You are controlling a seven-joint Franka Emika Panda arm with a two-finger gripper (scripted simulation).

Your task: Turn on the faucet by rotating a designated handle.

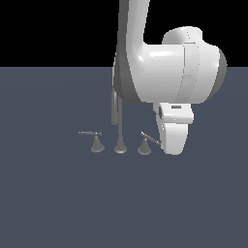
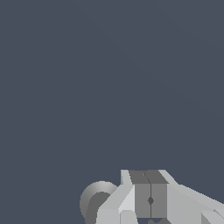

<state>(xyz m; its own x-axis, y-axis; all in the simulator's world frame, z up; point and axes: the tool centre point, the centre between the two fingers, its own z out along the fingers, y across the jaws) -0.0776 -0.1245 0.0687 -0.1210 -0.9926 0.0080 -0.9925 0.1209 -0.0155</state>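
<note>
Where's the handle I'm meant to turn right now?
In the exterior view the handle stands on the right of the spout, its lever reaching toward the arm's white end, which hangs just beside it.

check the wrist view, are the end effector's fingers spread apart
No, in the wrist view the end effector has its two fingers pressed together with no gap, beside a grey cone base.

There was one faucet (image 1: 119,127) with one tall spout and two small lever handles: one handle (image 1: 147,142) beside the single white robot arm (image 1: 169,68), and one twin handle (image 1: 94,139).
</note>
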